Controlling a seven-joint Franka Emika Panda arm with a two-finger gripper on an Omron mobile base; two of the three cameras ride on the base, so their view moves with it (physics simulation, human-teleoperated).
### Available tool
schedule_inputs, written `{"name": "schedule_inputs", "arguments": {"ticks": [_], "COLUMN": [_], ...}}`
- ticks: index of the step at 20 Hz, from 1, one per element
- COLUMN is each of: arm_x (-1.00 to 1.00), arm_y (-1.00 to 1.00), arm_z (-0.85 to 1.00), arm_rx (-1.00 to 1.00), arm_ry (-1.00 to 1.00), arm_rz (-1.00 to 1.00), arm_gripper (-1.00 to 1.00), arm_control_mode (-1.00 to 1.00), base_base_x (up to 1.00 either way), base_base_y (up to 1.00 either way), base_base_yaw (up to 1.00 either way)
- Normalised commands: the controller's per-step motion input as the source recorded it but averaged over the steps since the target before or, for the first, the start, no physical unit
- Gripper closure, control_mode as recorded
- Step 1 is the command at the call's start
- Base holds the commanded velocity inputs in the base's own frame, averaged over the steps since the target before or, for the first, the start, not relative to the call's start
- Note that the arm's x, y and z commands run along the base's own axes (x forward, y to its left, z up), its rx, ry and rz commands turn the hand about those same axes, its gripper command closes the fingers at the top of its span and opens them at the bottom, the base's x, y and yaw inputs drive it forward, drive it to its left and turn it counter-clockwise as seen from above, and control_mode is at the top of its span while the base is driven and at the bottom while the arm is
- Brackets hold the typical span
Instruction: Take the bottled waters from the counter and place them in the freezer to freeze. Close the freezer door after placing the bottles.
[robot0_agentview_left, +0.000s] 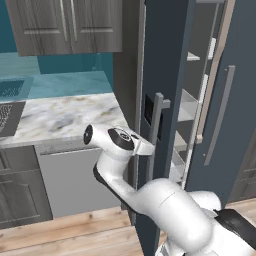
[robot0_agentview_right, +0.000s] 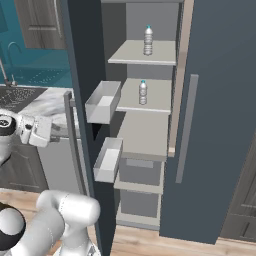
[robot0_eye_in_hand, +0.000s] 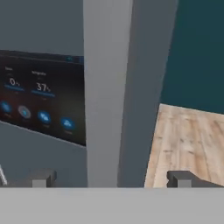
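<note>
Fingers (robot0_eye_in_hand: 43, 178) sit wide apart around the bar handle (robot0_eye_in_hand: 107, 92), gripping nothing. We judge the freezer door (robot0_agentview_right: 85, 110) heavy and rigid, best pushed at that handle; both bottled waters (robot0_agentview_right: 148, 40) are shelved.

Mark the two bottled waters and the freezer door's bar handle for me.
upper bottled water (robot0_agentview_right: 148, 41), right base view, ribbed body, standing on the top shelf.
lower bottled water (robot0_agentview_right: 143, 93), right base view, body, standing on the shelf below.
freezer door handle (robot0_eye_in_hand: 107, 96), hand view, middle of the grey bar, between the open pincer tips.
</note>
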Motion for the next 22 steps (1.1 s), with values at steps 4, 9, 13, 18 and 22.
{"name": "schedule_inputs", "arguments": {"ticks": [4, 9, 13, 18, 22], "arm_x": [-0.39, 0.32, 0.37, 0.25, 0.04], "arm_y": [-0.4, -0.04, 0.06, 0.19, -0.02], "arm_z": [0.17, 0.09, 0.12, 0.03, 0.0], "arm_rx": [-0.13, -0.1, -0.08, -0.11, -0.02], "arm_ry": [-0.1, 0.12, 0.21, 0.13, 0.03], "arm_rz": [-0.13, -0.01, 0.0, 0.0, -0.01], "arm_gripper": [-1.0, -1.0, -1.0, -1.0, -1.0], "arm_control_mode": [-1.0, -1.0, -1.0, -1.0, -1.0], "base_base_x": [0.0, 0.0, 0.0, 0.0, 0.0], "base_base_y": [0.0, 0.0, 0.0, 0.0, 0.0], "base_base_yaw": [0.0, 0.0, 0.0, 0.0, 0.0]}}
